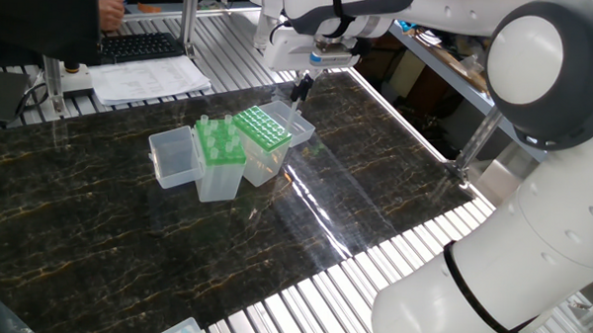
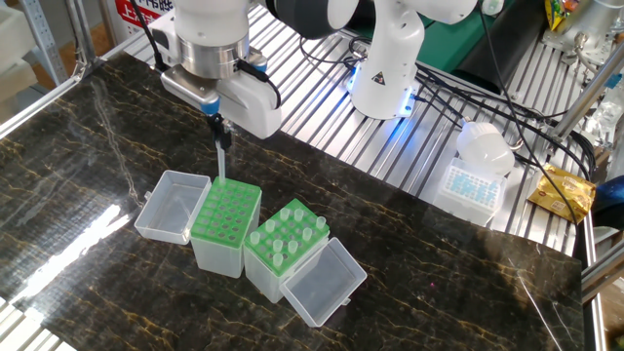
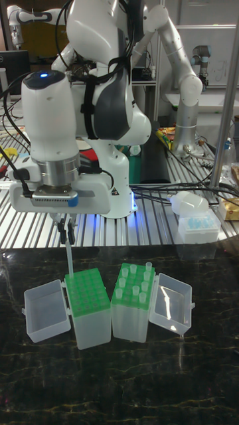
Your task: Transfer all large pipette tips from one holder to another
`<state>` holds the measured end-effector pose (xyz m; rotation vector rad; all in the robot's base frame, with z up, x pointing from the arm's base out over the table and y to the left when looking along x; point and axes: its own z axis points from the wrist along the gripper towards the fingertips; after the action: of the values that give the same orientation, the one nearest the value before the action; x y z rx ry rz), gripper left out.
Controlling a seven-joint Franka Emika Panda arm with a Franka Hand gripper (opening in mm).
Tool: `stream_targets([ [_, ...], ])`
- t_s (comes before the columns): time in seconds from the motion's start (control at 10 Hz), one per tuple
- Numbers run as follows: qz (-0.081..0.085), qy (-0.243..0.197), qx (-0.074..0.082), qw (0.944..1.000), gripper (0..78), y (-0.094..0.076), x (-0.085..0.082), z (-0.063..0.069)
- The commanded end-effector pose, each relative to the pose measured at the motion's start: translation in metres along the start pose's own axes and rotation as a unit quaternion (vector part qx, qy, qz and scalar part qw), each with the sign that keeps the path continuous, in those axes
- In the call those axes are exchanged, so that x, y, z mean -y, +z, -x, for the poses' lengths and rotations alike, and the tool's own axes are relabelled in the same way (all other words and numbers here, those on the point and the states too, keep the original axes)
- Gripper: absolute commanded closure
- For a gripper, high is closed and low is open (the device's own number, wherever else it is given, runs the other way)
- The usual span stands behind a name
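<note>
Dark marble-patterned tabletop (image 2: 88, 175) under the two green-topped boxes. Nearest in the tall fixed view, two clear plastic tip boxes with green perforated top plates, side by side and touching, each with its clear hinged lid (image 3: 45, 310) swung open to the outer side. Landmark box: the one holding the large pipette tips (image 3: 135, 281) (image 2: 285, 238) (image 1: 211, 129), pale clear cones with round collars standing upright in its green plate, several holes filled. Beside the landmark, touching it, second green-topped clear box (image 3: 87, 297) (image 2: 226, 213) (image 1: 263, 128), holes open, no collars visible above its plate. Above that second box's far corner, away from the landmark, one slim clear pipette tip (image 3: 68, 259) (image 2: 220, 164) (image 1: 295, 110) hanging upright, lower end just at the green plate; whether inside a hole, cannot tell. Black two-finger gripper (image 3: 66, 231) (image 2: 219, 130) (image 1: 301, 88) closed narrowly on the top of that tip, under the white wrist housing. Beyond the landmark, on the slatted metal bench, a clear box of blue-racked tips (image 3: 198, 227) (image 2: 472, 182) and a white robot base (image 2: 385, 73) lit blue.
</note>
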<state>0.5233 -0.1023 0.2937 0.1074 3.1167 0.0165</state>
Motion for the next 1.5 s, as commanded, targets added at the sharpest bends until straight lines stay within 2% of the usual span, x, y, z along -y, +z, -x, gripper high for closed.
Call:
stream_targets([
  [0.1,0.001,0.004,0.0,1.0,0.1,-0.0004,0.0,-0.0001],
  [1.4,0.001,0.004,0.0,1.0,0.1,-0.0004,0.0,-0.0001],
  [1.5,-0.004,0.046,-0.01,0.9989,0.1,-0.0013,-0.0025,-0.0025],
])
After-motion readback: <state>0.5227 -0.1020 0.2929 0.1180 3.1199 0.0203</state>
